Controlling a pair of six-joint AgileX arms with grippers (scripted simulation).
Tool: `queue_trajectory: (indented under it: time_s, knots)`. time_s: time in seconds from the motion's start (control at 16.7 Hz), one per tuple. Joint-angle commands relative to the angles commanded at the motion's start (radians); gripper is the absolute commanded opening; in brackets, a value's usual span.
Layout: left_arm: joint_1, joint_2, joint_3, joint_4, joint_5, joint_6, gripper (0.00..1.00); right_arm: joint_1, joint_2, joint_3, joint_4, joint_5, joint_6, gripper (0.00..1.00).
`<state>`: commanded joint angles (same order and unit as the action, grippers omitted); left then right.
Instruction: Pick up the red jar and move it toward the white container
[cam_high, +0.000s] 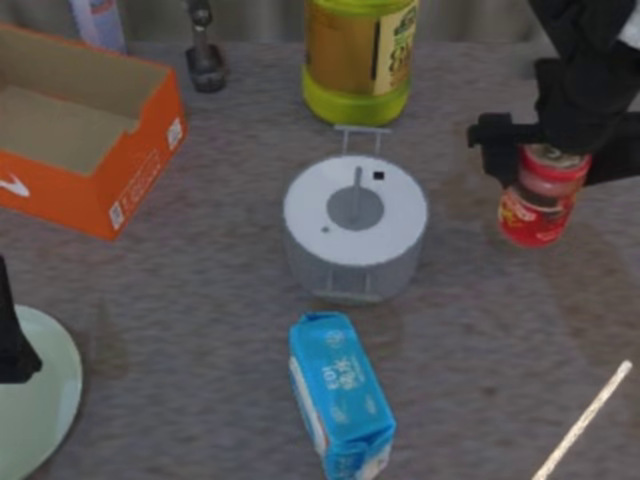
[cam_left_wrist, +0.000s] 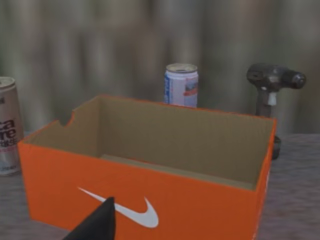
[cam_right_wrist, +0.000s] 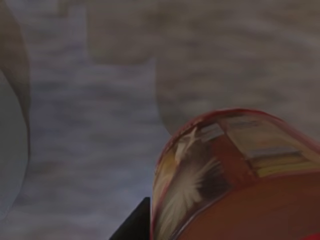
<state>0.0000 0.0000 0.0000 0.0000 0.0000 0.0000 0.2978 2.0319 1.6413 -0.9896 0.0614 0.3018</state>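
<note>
On the grey tabletop, the open orange cardboard shoebox lies well to the left of the white container, a short wide cylinder with a flat white top, grey sides and a thin wire frame. The large yellow-green plastic bottle stands just behind the white container, and the blue-and-white carton lies in front of it. To the right of the white container, apart from it, my right gripper has its fingers closed around the dark red lid of the small red jar, which hangs tilted with its red-and-white label showing. In the right wrist view the jar's shiny lid fills the near corner above the tabletop. My left gripper sits parked far to the left of the white container, facing the shoebox; I cannot tell how far its fingers are open.
</note>
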Motion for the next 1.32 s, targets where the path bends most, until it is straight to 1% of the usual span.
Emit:
queue_trajectory:
  time_s: [0.3,0.54,1.32]
  knots:
    - [0.000,0.000,0.000,0.000,0.000,0.000,1.00,0.002,0.050,-0.092,0.146,0.002,-0.001,0.00]
    - [0.000,0.000,0.000,0.000,0.000,0.000,1.00,0.002,0.054,-0.100,0.155,0.003,-0.001,0.00]
    - [0.000,0.000,0.000,0.000,0.000,0.000,1.00,0.002,0.054,-0.100,0.155,0.003,-0.001,0.98]
